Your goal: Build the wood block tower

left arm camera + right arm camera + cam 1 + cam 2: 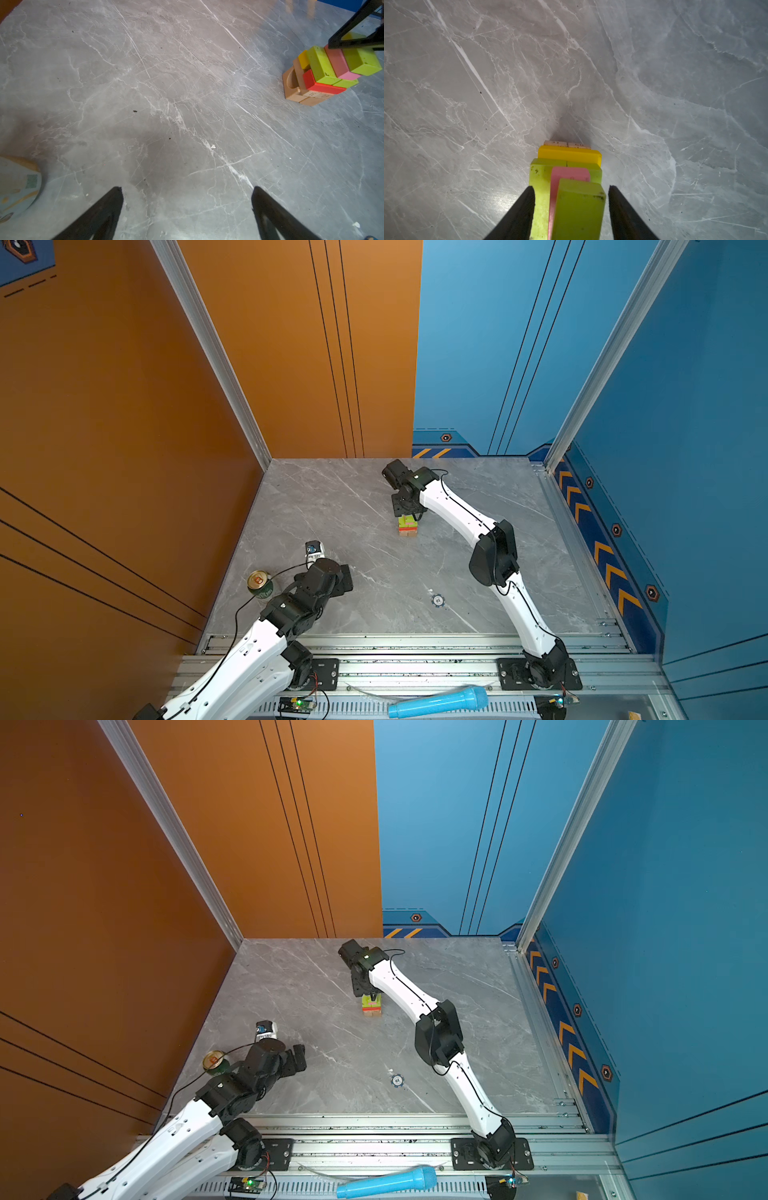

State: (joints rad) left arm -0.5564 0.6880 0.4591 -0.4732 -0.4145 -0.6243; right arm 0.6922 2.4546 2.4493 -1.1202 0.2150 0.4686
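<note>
Nearest me, at 6 o'clock, a light-blue plastic microphone (pixel 438 701) lay on the aluminium rail (pixel 415 660) in front of the grey marble-patterned tabletop (pixel 332 506). At about 8 o'clock the left gripper (pixel 187 189) hung over bare tabletop with its jaws spread wide and nothing between them. A green drink can (pixel 259 585) stood just beside that arm, at the table's edge. Toward 5 o'clock a small round blue-and-white token (pixel 437 600) lay flat, well apart from the rest.

Just past the table's centre, toward 12 o'clock, stood the tower (pixel 407 526) of small wood blocks (pixel 321 68). In the left wrist view I saw plain tan bricks (pixel 291 87) at the base, one with a rounded notch. A red brick (pixel 320 85) and a yellow brick (pixel 303 60) lay above them, and the top was a lime-green brick on a pink brick (pixel 338 62), which lay on two lime-green bricks (pixel 363 60). The right gripper (pixel 571 187) sat directly over that top brick, its jaws at a middling width and straddling it. One finger (pixel 519 212) stood clear of the top lime-green brick. A thin sliver of table showed between the other finger and the block beside it, so I saw no firm grip.
</note>
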